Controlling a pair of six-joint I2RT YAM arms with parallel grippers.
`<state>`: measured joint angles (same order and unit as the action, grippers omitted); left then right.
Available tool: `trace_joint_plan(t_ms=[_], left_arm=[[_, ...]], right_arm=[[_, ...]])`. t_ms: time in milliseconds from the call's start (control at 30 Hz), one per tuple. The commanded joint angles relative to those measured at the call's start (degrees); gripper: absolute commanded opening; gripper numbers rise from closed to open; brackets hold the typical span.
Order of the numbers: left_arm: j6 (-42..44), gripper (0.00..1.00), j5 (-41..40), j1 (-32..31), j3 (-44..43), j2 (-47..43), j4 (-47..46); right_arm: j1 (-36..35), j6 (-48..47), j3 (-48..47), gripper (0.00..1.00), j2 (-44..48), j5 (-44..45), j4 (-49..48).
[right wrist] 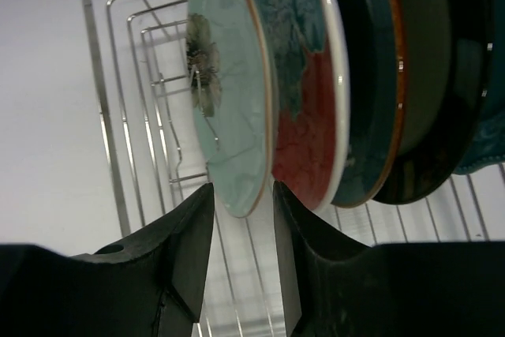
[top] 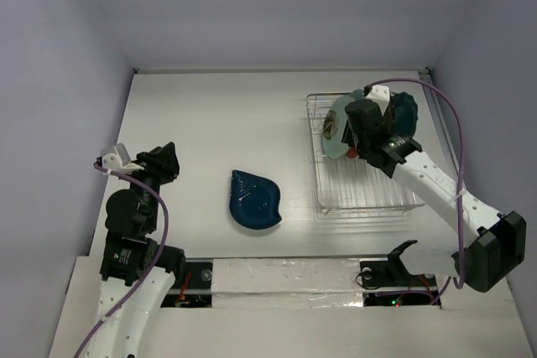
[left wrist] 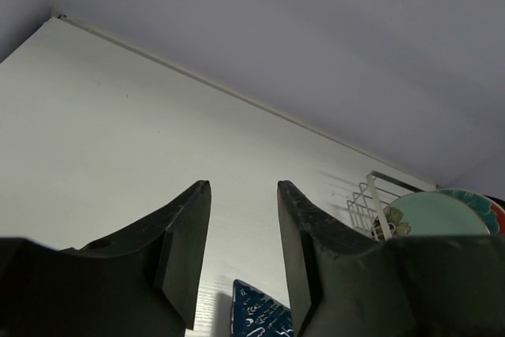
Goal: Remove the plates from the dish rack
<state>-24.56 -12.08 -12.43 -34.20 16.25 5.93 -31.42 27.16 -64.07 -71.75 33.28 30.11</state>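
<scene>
Left gripper (left wrist: 244, 185): lower left of the top view, over bare white table (top: 193, 106). Fingers stand apart with a clear gap; nothing between them.

Blue leaf-shaped plate (top: 256, 200): lies flat on the table at lower centre of the top view, out of the rack, between the two arms. Its tip shows at the bottom edge of the left wrist view.

Dish rack (top: 369, 194): silver wire, right of centre in the top view. Near half holds only bare tines; the remaining plates stand on edge, packed together at the far end.

Stack as seen in the right wrist view, left to right:
- mint-green plate (right wrist: 217, 100), dark flower motif on its face, brown rim
- red-and-teal speckled plate (right wrist: 304, 124), pale rim, close against the first
- teal plate (right wrist: 367, 76) with an orange rim
- dark plate (right wrist: 430, 76)
- a further teal edge at the far right, partly cut off by the frame

Right gripper (right wrist: 242, 187): reaches over the rack from the lower right. Its two fingers straddle the lower rim of the mint-green plate, one beside each face, a gap visible on either side. The plate stands in the rack among the tines.
</scene>
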Motion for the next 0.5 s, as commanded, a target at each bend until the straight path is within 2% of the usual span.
trace_joint_plan(t_ms=[0,200,467], left_arm=[[0.12,0.39,0.21,-0.32,0.36,-0.34,-1.89],[0.12,0.43,0.21,-0.32,0.36,-0.52,-1.89],[0.04,0.44,0.21,-0.32,0.36,-0.43,-1.89]], right_arm=[[0.92,-1.41,-3.34,0.42,-0.84,4.17,1.27],[5.93,-3.42,-3.69,0.42,-4.19,-0.48,-3.56],[8.04,-8.17,-7.12,0.40,-12.44,-1.46,-7.77]])
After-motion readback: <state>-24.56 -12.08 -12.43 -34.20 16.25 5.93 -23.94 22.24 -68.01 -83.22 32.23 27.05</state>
